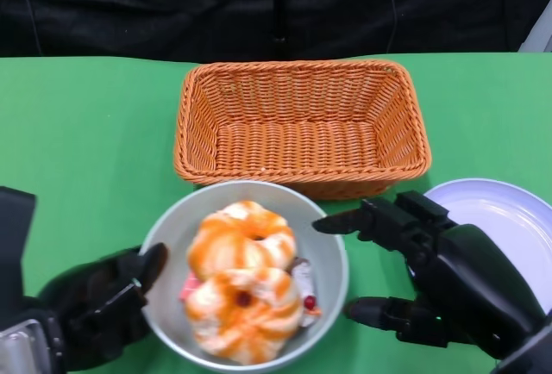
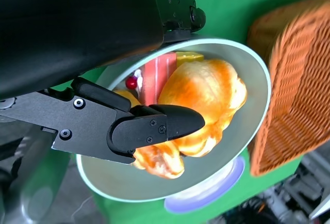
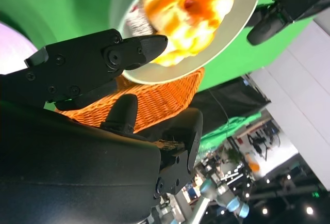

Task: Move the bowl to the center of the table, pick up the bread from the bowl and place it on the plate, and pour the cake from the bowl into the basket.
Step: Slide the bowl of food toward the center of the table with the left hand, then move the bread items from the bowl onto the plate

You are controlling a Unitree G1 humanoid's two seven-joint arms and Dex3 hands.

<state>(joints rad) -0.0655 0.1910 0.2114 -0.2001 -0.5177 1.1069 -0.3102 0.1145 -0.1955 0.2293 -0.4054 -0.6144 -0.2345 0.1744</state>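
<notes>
Grey round bowl (image 1: 164, 305) stands on green table (image 1: 86, 133), just before the orange wicker basket (image 1: 302, 124).
Two orange-glazed bread rolls (image 1: 243, 275) and a pink-and-white cake piece (image 1: 304, 286) lie inside. Left hand (image 1: 95, 305) is open at the bowl's near-left rim. Right hand (image 1: 431, 271), fingers apart, holds nothing, beside the pale round plate (image 1: 509, 219).
</notes>
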